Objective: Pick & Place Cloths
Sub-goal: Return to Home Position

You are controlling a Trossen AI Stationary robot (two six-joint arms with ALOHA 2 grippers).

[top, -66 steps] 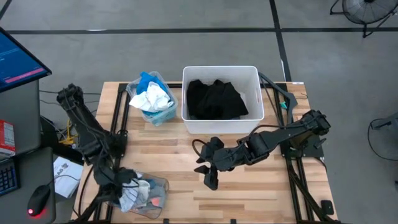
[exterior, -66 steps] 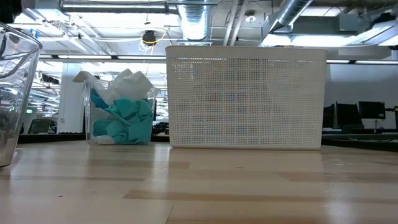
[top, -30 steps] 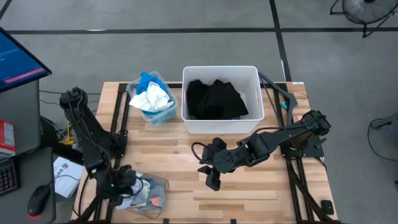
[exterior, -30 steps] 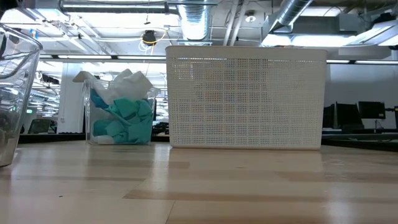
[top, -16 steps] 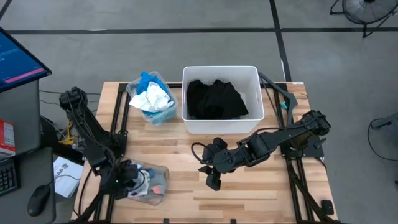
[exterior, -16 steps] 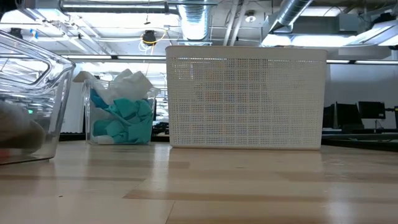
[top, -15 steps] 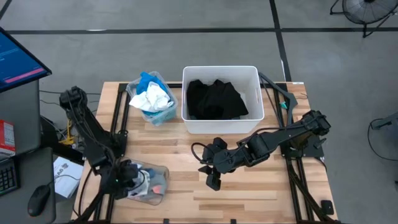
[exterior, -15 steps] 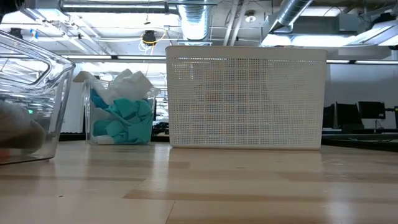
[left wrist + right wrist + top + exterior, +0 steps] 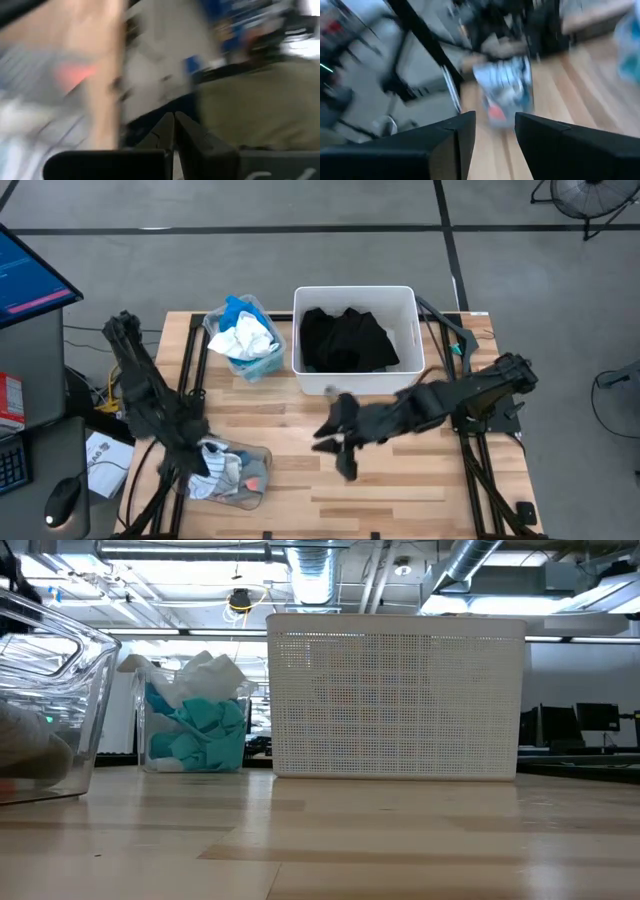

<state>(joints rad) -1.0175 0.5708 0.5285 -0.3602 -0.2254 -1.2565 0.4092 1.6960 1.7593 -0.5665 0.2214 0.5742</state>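
Two clear bins and one tub on the table (image 9: pixel 400 480). Nearest, at the front-left edge: near clear bin (image 9: pixel 262 480) with socks (image 9: pixel 222 463) inside, a white striped one on top and a reddish patch beside it, can't tell what that is. Left gripper (image 9: pixel 174 117) sits over that bin's left end, fingers clenched together with nothing between them. Right gripper (image 9: pixel 494 117) is mid-table, over bare wood, well apart from the near clear bin and just in front of the tub; fingers spread, released, holding nothing. Behind it: white tub (image 9: pixel 350 383) at back centre, black garment (image 9: pixel 345 340) bunched inside, filling most of the floor. Far clear bin (image 9: pixel 258 370) stands just beside the tub's left wall at back-left, stuffed: teal cloth (image 9: pixel 205 730) low, white cloth (image 9: pixel 245 335) heaped on top, bright blue cloth (image 9: pixel 233 308) sticking out at the far end.
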